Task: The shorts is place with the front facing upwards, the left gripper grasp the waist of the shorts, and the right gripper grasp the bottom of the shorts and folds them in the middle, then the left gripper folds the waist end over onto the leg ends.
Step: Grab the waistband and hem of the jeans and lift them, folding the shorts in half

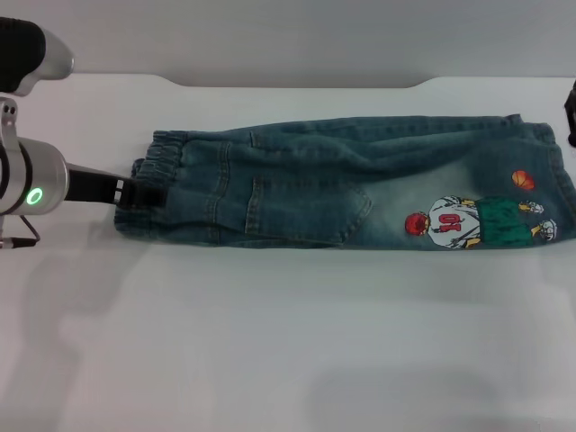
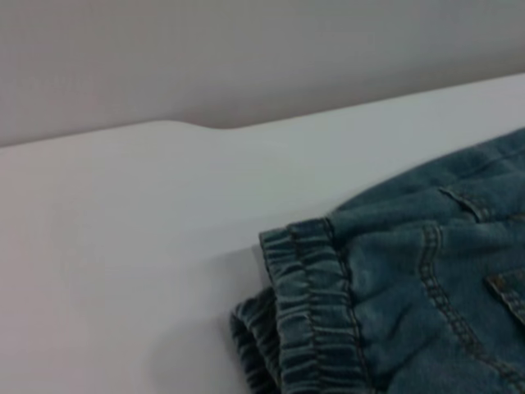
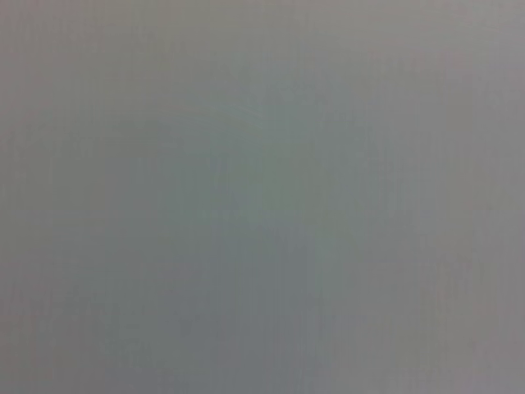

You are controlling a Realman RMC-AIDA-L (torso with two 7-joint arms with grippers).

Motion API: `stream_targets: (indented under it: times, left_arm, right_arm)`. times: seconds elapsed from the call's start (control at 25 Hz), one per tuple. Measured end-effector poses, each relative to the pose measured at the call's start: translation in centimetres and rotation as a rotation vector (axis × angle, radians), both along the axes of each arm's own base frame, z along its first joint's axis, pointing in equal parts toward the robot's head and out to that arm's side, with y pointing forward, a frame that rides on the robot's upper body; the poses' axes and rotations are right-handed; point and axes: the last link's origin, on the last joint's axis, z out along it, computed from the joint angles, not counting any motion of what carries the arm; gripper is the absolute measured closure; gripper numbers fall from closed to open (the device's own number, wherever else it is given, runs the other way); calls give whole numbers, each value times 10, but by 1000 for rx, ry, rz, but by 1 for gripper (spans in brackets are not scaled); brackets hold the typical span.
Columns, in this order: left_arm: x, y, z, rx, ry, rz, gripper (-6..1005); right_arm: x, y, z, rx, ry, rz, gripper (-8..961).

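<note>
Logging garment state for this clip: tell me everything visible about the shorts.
The shorts are blue denim, already folded lengthwise into a long strip lying flat on the white table. The ruffled elastic waist points to the robot's left, the hemmed leg ends to its right. A stitched pocket, pale faded patch and cartoon print numbered 10 face up. The left gripper is at the waist edge, open just above it; the right gripper sits at the far right edge, clear of the fabric.

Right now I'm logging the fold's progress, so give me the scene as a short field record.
shorts: folded lengthwise, lying flat on white table
waist: at robot's left end
leg ends: at robot's right end, cartoon print up
left claw: at the waist
right claw: at table's right edge, off the denim
second fold: not yet done
</note>
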Motion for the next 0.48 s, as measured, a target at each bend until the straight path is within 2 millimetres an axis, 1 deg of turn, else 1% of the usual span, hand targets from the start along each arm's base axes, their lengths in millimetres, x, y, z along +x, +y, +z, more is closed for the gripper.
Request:
stream_targets:
  times: [0.08,0.2,0.32,0.48]
  left_arm:
    - [0,-1,-1,-11,3,7,151]
    - [-2,-2,-3,-20,5,11,151]
    - [-3,-1,-5,-22,8,9,150]
    - [-3,0,-5,-21,9,7,147]
  right_arm:
    - [-1,-1,-5,-20,2,5,266]
    - [-1,-3,-8,-31,1,5,379]
    - [0,-4,-10,-43,-3,5,615]
    - [-2,-6,-13,-63,-8,12,802]
